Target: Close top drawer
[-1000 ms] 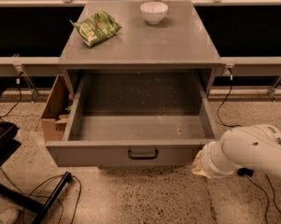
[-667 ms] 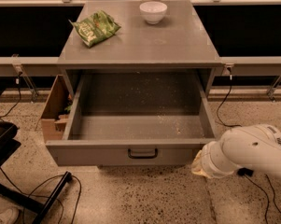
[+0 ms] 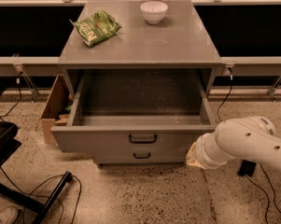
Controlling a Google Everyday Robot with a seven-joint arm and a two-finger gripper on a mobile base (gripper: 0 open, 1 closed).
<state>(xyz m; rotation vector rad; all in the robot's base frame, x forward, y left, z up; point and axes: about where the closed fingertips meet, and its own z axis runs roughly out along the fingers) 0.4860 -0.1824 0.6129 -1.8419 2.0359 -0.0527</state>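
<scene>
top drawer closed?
No, the top drawer stands pulled out with its speckled inside exposed, and the gripper sits low beside its front right corner.

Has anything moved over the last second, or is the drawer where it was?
The top drawer has slid partway in: its front sits further back, uncovering a lower drawer handle. The end effector followed it inward and is at the front's lower right corner. The drawer remains mostly open. The bowl and green bag have not moved.
</scene>
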